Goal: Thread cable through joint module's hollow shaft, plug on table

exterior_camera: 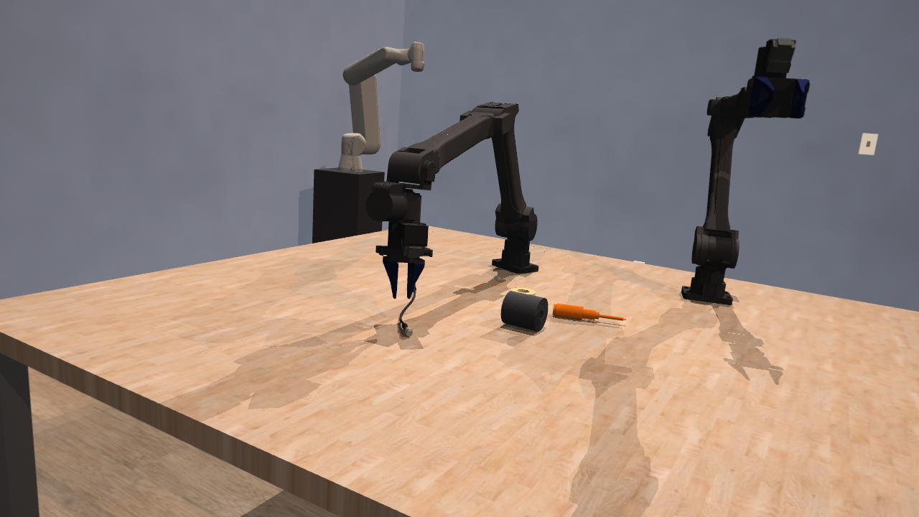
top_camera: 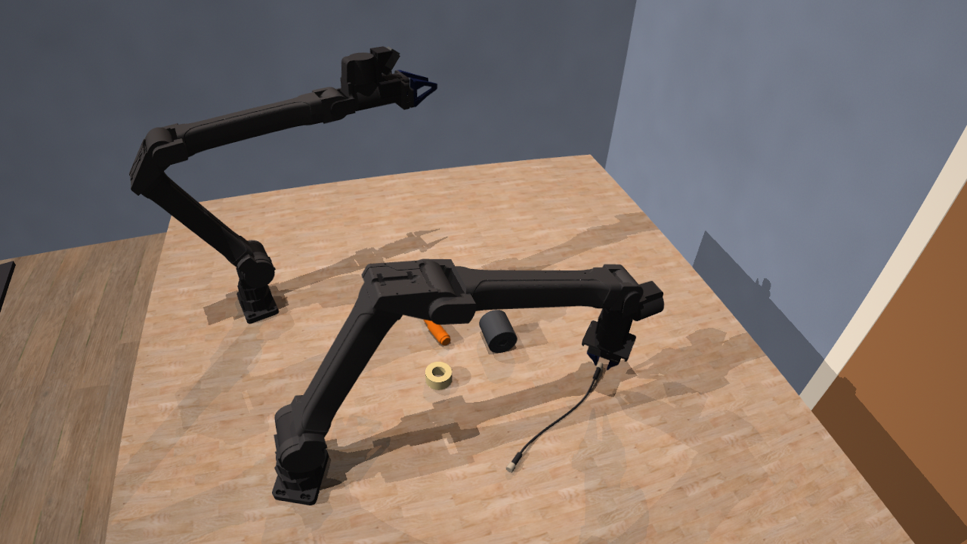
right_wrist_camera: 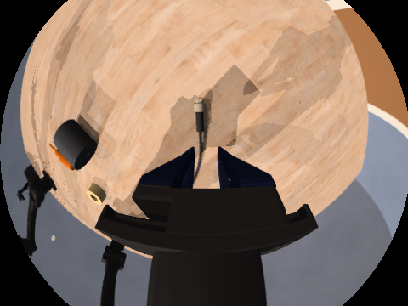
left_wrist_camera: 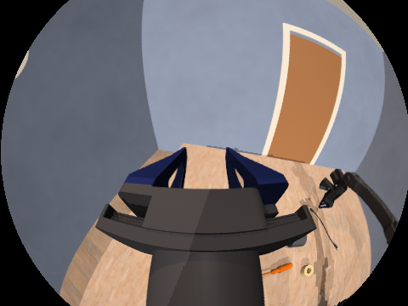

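Note:
The dark cylindrical joint module lies on its side on the table, also in the exterior view and the right wrist view. The thin black cable lies curved on the table, with a light metal connector at its near end. My right gripper points straight down over the cable's other end. Its fingers stand partly open, and the cable runs out from between them without being pinched. My left gripper is high in the air, open and empty.
An orange screwdriver lies next to the module. A cream tape roll lies nearby. A pale robot arm on a black pedestal stands behind the table. The table's edge is to the right of the cable.

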You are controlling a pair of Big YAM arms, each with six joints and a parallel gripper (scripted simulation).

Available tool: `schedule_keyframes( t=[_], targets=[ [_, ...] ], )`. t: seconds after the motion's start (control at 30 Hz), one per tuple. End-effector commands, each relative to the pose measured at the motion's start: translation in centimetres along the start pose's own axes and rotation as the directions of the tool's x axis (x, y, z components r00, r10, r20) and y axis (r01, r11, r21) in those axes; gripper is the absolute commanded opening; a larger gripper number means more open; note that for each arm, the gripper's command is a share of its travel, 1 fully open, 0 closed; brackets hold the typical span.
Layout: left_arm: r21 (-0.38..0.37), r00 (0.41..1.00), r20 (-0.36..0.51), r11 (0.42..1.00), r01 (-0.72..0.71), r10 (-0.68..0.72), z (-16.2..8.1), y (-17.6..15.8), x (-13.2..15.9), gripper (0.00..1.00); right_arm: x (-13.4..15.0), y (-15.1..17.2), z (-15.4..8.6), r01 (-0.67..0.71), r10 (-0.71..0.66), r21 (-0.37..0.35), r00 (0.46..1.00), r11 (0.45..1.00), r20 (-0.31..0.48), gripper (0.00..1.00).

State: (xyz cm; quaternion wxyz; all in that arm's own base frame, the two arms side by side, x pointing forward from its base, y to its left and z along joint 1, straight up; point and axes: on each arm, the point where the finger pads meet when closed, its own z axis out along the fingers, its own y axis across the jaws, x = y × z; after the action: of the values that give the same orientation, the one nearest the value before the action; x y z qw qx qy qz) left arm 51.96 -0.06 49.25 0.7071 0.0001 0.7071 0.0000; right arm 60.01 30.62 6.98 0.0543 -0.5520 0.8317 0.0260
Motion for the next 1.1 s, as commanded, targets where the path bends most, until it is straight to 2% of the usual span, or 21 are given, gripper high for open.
schedule_keyframes(
  t=[0.0, 0.03, 0.07, 0.1, 0.13, 0.33, 0.37, 0.4, 0.57, 0.6, 0.67, 0.7, 0.73, 0.9, 0.97, 1.07],
  targets=[
    [0.0, 0.999, 0.042, 1.0, -0.005, 0.005, -0.2, 0.0, -2.1, 0.46, -2.2, 0.1, -0.4, 0.053, -0.053, -0.005, 0.999, 0.999, 0.007, 0.27],
    [0.0, 0.999, 0.042, 1.0, -0.005, 0.005, -0.2, 0.0, -2.1, 0.46, -2.2, 0.4, -0.1, 0.056, -0.056, -0.01, 0.998, 0.998, 0.003, 0.27],
    [0.0, 0.999, 0.042, 1.0, -0.005, 0.005, -0.2, 0.0, -2.1, 0.46, -2.3, 0.0, -1.2, 0.049, -0.049, 0.004, 0.999, 0.999, 0.016, 0.27],
    [0.0, 0.999, 0.042, 1.0, -0.005, 0.005, -0.2, 0.0, -2.1, 0.46, -2.0, 0.6, 0.3, 0.048, -0.048, -0.014, 0.999, 0.999, -0.002, 0.27],
    [0.0, 0.999, 0.042, 1.0, -0.005, 0.005, -0.2, 0.0, -2.1, 0.46, -0.3, 2.6, 3.4, 0.033, -0.036, -0.065, 0.998, 0.997, -0.057, 0.27],
    [0.0, 0.999, 0.042, 1.0, -0.005, 0.005, -0.2, 0.0, -2.1, 0.46, -0.8, 2.0, 3.4, 0.039, -0.04, -0.043, 0.999, 0.998, -0.034, 0.27],
    [0.0, 0.999, 0.042, 1.0, -0.005, 0.005, -0.2, 0.0, -2.1, 0.46, -0.5, 0.5, 2.3, 0.017, -0.018, -0.034, 0.999, 0.999, -0.029, 0.27],
    [0.0, 0.999, 0.042, 1.0, -0.005, 0.005, -0.2, 0.0, -2.1, 0.46, -0.1, 0.1, 2.3, 0.014, -0.015, -0.03, 1.0, 0.999, -0.025, 0.27],
    [0.0, 0.999, 0.042, 1.0, -0.005, 0.005, -0.2, 0.0, -2.1, 0.46, 0.2, 0.1, 2.4, 0.015, -0.016, -0.031, 0.999, 0.999, -0.028, 0.27],
    [0.0, 0.999, 0.042, 1.0, -0.005, 0.005, -0.2, 0.0, -2.1, 0.46, 0.1, -0.1, 1.3, 0.019, -0.02, -0.014, 1.0, 1.0, -0.01, 0.27],
    [0.0, 0.999, 0.042, 1.0, -0.005, 0.005, -0.2, 0.0, -2.1, 0.46, -0.3, 0.3, 1.4, 0.028, -0.028, -0.015, 1.0, 0.999, -0.009, 0.27],
    [0.0, 0.999, 0.042, 1.0, -0.005, 0.005, -0.2, 0.0, -2.1, 0.46, -1.1, 1.0, -0.6, 0.046, -0.046, 0.005, 0.999, 0.999, 0.014, 0.27],
    [0.0, 0.999, 0.042, 1.0, -0.005, 0.005, -0.2, 0.0, -2.1, 0.46, -1.4, 1.0, -0.8, 0.05, -0.05, 0.008, 0.999, 0.999, 0.018, 0.27],
    [0.0, 0.999, 0.042, 1.0, -0.005, 0.005, -0.2, 0.0, -2.1, 0.46, -0.5, 0.8, 0.1, 0.036, -0.036, -0.008, 0.999, 0.999, -0.001, 0.27],
    [0.0, 0.999, 0.042, 1.0, -0.005, 0.005, -0.2, 0.0, -2.1, 0.46, -0.2, 0.7, 1.9, 0.031, -0.031, -0.026, 0.999, 0.999, -0.022, 0.27],
    [0.0, 0.999, 0.042, 1.0, -0.005, 0.005, -0.2, 0.0, -2.1, 0.46, -0.2, 0.7, 1.9, 0.031, -0.031, -0.026, 0.999, 0.999, -0.022, 0.27]
  ],
)
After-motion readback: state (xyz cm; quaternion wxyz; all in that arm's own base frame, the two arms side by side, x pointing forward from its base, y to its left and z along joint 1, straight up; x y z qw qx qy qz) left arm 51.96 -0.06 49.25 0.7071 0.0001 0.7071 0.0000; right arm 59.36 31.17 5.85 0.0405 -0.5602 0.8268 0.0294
